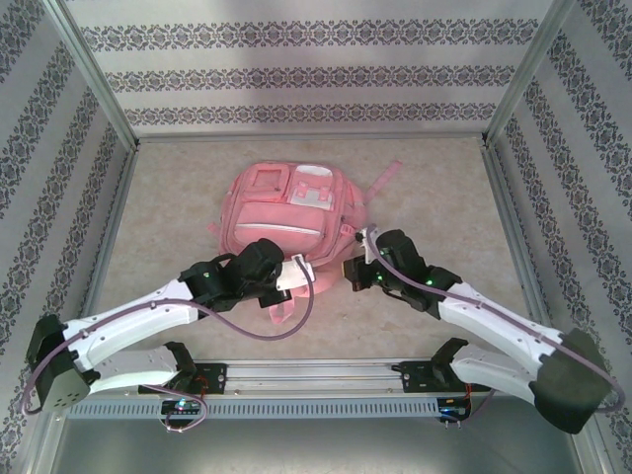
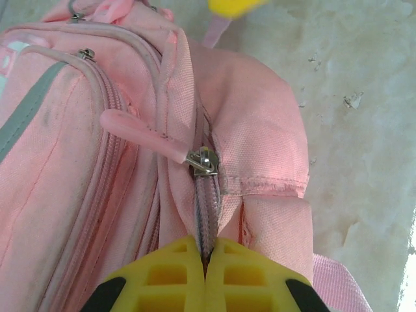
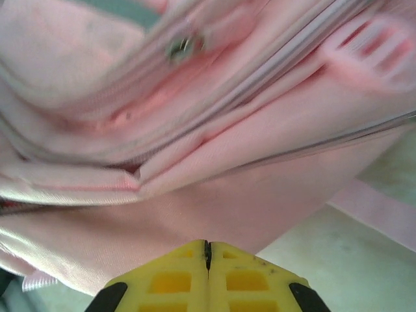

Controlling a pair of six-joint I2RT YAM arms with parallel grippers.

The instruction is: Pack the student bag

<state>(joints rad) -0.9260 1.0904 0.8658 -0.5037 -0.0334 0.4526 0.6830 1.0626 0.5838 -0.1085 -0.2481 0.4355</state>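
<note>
Seeing marbled table point(image 1: 178, 197) inside patterned walls; student bag point(image 1: 286, 212) lying flat near centre, front pockets up, straps spilling off near and far edges; interior hidden, so can't tell contents.

Both arms reaching in to bag's near edge; left gripper point(image 1: 296, 275) at its middle, right gripper point(image 1: 354, 267) just beside near-right side.

Left wrist view adds detail lost from above: left gripper point(image 2: 205, 250) with yellow fingers pressed together right on a zipper line; zipper tape running into the seam between them, can't tell whether pinched; metal slider point(image 2: 205, 161) just beyond, pink pull tab point(image 2: 140, 133) flopped left.

Right wrist view: right gripper point(image 3: 208, 250) closed, holding nothing visible, against pink fabric; blurred folds, a loose strap point(image 3: 383, 214) on table.
</note>
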